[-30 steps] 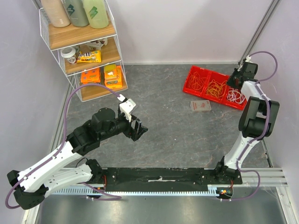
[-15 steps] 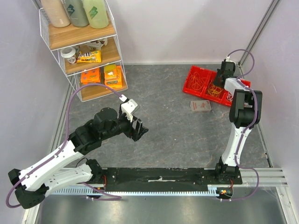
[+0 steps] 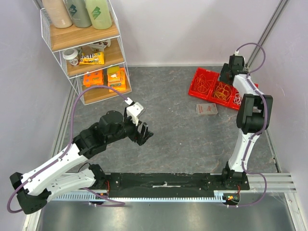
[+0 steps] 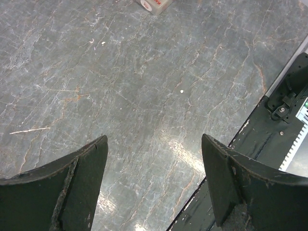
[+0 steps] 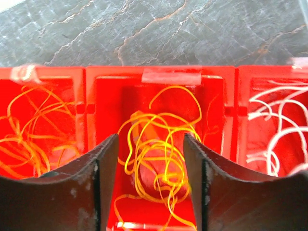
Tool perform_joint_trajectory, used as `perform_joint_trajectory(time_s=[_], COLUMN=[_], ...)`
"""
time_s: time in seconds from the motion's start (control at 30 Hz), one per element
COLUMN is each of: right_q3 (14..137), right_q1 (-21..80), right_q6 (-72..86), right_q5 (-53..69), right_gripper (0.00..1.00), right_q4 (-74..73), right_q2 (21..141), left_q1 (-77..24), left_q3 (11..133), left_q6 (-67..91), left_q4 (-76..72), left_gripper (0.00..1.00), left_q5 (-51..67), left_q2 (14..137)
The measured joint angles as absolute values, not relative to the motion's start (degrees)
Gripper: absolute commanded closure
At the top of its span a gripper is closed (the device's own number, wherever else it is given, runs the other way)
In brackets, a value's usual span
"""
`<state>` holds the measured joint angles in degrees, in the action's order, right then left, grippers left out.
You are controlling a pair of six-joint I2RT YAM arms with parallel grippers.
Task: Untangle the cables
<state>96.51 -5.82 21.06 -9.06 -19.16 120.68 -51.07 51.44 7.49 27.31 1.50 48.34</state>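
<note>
A red tray (image 3: 213, 71) with three compartments sits at the back right. It holds the cables: orange ones (image 3: 204, 83) on the left, yellow ones (image 3: 223, 91) in the middle, white ones (image 3: 239, 99) on the right. My right gripper (image 3: 226, 76) hangs open over the middle compartment. In the right wrist view its gripper (image 5: 150, 139) frames the loose yellow cables (image 5: 159, 159), with orange cables (image 5: 33, 130) and white cables (image 5: 279, 125) to either side. My left gripper (image 3: 144, 132) is open over bare floor, and nothing lies between its fingertips (image 4: 154, 139).
A small flat box (image 3: 206, 109) lies in front of the tray, and its corner (image 4: 154, 5) shows at the top of the left wrist view. A wire shelf rack (image 3: 91, 53) with bottles and packets stands at the back left. The black base rail (image 3: 163, 185) runs along the near edge.
The right gripper swung from the white compartment to the middle one and opened. The left arm barely shifted.
</note>
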Motion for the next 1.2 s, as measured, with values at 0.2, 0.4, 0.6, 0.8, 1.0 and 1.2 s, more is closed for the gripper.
perform_joint_trajectory(time_s=[0.2,0.4,0.6,0.8,1.0,1.2], right_q3=[96.4,90.8,73.4,53.5,43.0,46.1], right_q1=[-5.1,-4.7,2.3,23.6,27.5,27.5], right_q6=[21.6,21.4,22.7,24.9,27.4,27.8], right_q5=[-11.5,-15.4,-16.6,-11.7,-7.3,-7.0], right_gripper=[0.23,0.22,0.22,0.22,0.11,0.02], right_q4=[-25.4,-26.9,-26.4,-24.0,-25.4,-27.4], right_q2=[112.4,102.7,87.7,68.6,42.1,24.9], left_q1=[-51.1,-51.1,-51.1,-51.1,-51.1,-51.1], left_q3=[51.4,51.3,51.1,50.1,47.0,47.4], left_q6=[7.5,7.5,7.4,6.5,6.0,7.2], left_q4=[27.3,27.3,27.3,26.3,24.4,21.8], left_gripper=[0.16,0.16,0.16,0.17,0.16,0.16], left_q5=[1.4,0.0,-1.5,-3.0,-4.0,-3.8], left_q2=[48.8,49.7,50.4,50.0,43.4,34.0])
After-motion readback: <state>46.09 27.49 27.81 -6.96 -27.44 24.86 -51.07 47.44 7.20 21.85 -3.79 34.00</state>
